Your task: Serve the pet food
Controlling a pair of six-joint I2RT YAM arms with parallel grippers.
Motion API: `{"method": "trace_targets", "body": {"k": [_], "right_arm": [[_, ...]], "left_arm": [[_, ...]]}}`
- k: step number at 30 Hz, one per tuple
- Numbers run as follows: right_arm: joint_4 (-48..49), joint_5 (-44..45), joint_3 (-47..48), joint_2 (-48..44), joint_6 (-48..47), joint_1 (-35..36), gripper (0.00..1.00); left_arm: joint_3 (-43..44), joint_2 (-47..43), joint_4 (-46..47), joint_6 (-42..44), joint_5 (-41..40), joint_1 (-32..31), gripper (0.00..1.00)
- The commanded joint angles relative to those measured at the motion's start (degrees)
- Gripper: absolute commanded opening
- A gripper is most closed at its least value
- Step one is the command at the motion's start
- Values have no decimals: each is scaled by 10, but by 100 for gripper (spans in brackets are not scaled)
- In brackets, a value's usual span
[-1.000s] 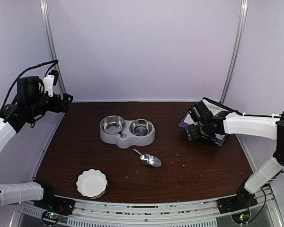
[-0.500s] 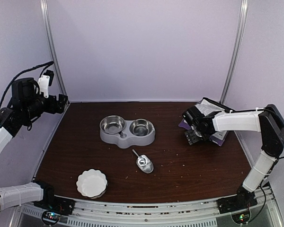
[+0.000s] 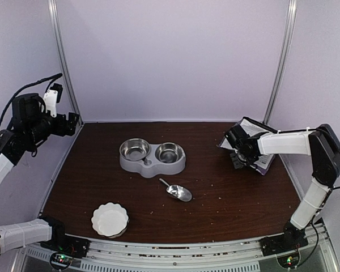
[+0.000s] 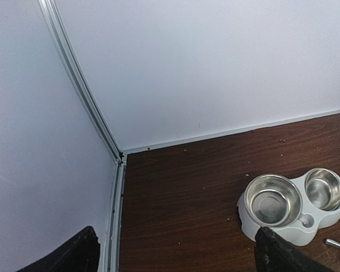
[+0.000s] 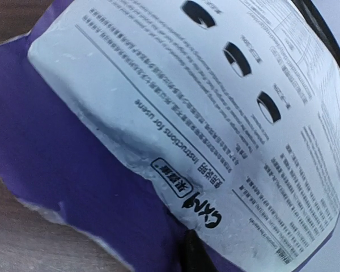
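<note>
the left gripper (image 4: 175, 256) hangs by the far-left corner with its jaws spread fully apart, grasping nothing. the right gripper (image 3: 239, 154) presses against the left edge of the purple-and-white printed bag (image 5: 215, 113), with one dark fingertip (image 5: 191, 255) on its lower border, and the nearly shut jaws are closing to pinch it. the pet food (image 4: 281, 140) shows only as stray pellets scattered on the brown table (image 3: 232, 204). since half a second ago the right gripper has closed in on the bag with narrower-looking jaws, and the metal scoop (image 3: 179, 192) has swung its bowl rightward.
</note>
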Motion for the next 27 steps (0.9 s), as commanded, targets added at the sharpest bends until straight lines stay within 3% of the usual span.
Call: {"method": "trace_targets", "body": {"k": [1, 11, 17, 27], "right_arm": [[21, -40, -19, -33, 0, -8, 0], [-58, -175, 18, -132, 2, -9, 0], [-154, -308, 89, -195, 9, -9, 0], [-238, -398, 219, -282, 53, -9, 0]], "left_arm": [[1, -9, 17, 9, -14, -1, 98], [-5, -17, 24, 11, -17, -1, 98], [-5, -19, 24, 12, -15, -1, 98], [-4, -19, 24, 10, -4, -1, 98]]}}
